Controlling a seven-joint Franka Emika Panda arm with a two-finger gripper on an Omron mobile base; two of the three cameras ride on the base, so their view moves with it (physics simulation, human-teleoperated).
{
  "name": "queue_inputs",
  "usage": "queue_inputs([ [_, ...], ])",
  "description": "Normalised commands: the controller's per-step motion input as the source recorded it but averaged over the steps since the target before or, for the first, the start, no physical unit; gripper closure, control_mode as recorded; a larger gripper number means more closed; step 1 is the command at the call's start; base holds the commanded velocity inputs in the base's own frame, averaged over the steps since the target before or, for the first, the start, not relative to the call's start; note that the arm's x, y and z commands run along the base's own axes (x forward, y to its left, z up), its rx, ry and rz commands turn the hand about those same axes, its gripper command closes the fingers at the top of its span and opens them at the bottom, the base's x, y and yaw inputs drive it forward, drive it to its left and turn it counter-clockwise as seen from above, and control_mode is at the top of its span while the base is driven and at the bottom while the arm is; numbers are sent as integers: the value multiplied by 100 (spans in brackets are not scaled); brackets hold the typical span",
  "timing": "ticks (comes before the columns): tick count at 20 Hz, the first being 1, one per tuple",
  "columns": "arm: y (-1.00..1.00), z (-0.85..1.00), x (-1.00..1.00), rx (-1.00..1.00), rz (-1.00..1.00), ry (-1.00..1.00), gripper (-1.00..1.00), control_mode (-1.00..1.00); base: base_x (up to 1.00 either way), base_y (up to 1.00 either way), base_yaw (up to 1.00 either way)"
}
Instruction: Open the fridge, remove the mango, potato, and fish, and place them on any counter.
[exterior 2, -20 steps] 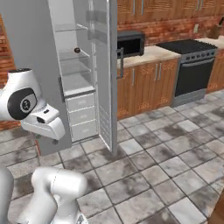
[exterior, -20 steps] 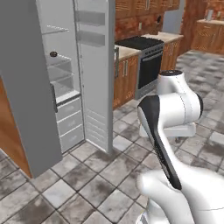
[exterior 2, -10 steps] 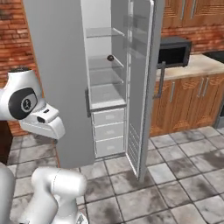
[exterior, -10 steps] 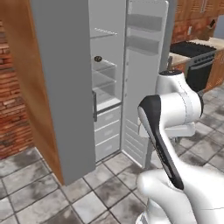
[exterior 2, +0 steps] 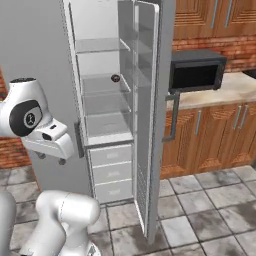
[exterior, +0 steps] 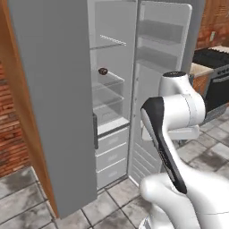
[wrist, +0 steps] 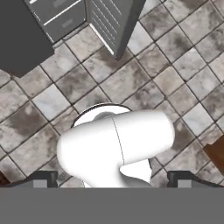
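Jaws (wrist: 112,179) are spread wide and empty above the floor tiles, the fridge (exterior: 53,89) door is swung open, and one small dark item (exterior: 103,71) is left unpicked on its shelf.

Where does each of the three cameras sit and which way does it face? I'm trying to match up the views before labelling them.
Left base view: behind the arm on its left, facing the open fridge; the white arm rises at lower right.
Right base view: behind on the right, facing the same fridge and a microwave on the wall counter; arm at lower left.
Hand view: on the hand, looking down at the tiled floor; gripper open, tips at the bottom.
Both base views share a small dark item on a fridge shelf.
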Motion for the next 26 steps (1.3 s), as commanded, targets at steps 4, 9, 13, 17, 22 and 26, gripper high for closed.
queue_inputs([
  [4,0,0,0,0,0,0,-100,100,83,-28,28],
  [9,0,0,0,0,0,0,-100,100,72,-16,32],
  [13,0,0,0,0,0,0,-100,100,75,-34,27],
  [17,0,0,0,0,0,0,-100,100,72,-33,21],
  [22,0,0,0,0,0,0,-100,100,64,-17,11],
  [26,0,0,0,0,0,0,-100,100,69,0,2],
])
